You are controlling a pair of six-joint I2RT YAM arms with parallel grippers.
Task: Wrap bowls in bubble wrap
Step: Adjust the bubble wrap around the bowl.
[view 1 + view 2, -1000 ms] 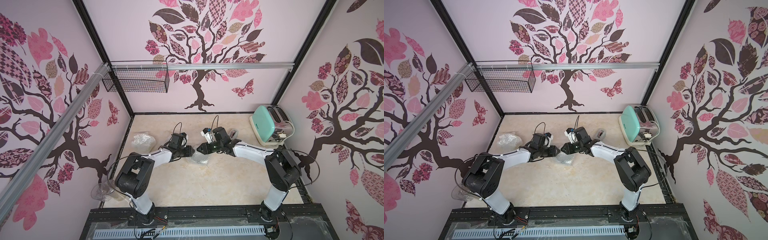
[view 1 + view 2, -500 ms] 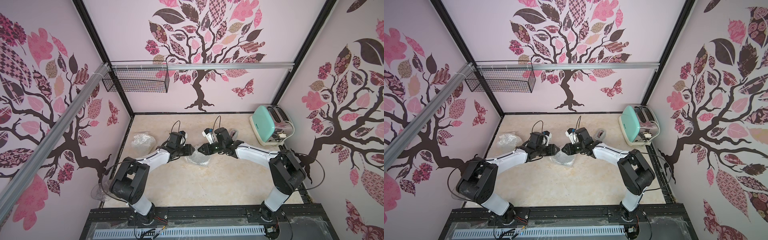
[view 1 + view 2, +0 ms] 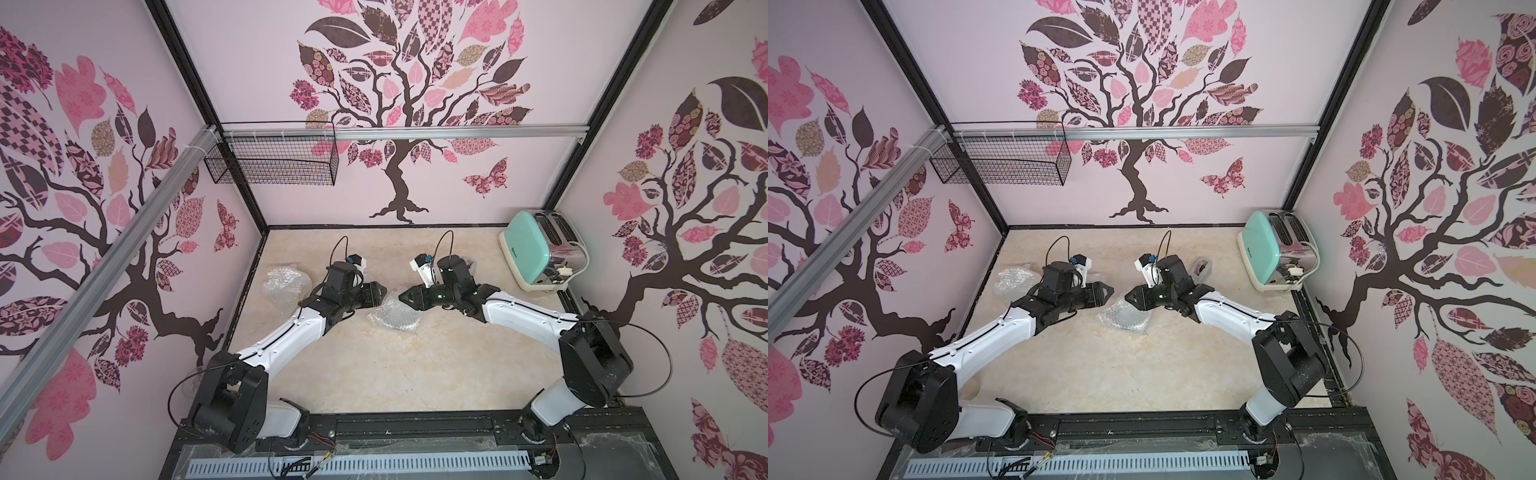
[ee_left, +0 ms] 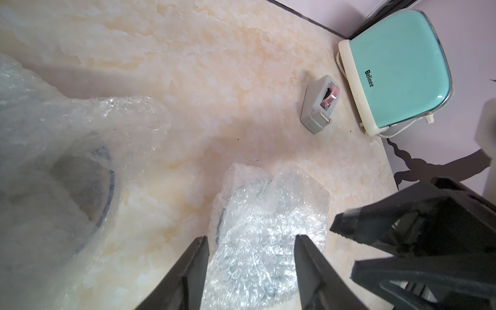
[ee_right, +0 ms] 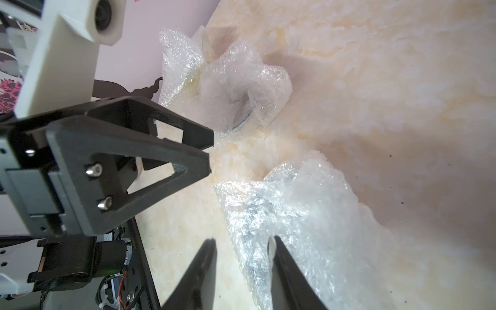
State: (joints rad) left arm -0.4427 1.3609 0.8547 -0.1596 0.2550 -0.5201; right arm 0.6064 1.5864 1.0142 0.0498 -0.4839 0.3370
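In both top views a bubble wrap bundle lies on the table, the left gripper at its 11 o'clock, the right gripper at its 1 o'clock; a second bundle sits toward 9 o'clock. Left wrist view: left jaws apart, straddling the bundle's near end. Right wrist view: right jaws apart, the wrap's edge between them, unclamped.

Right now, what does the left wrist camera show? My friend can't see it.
A bubble-wrapped bowl lies on the table, framed by the open left gripper. A second wrapped bowl sits nearby, and a grey tape dispenser and a mint toaster stand farther off.
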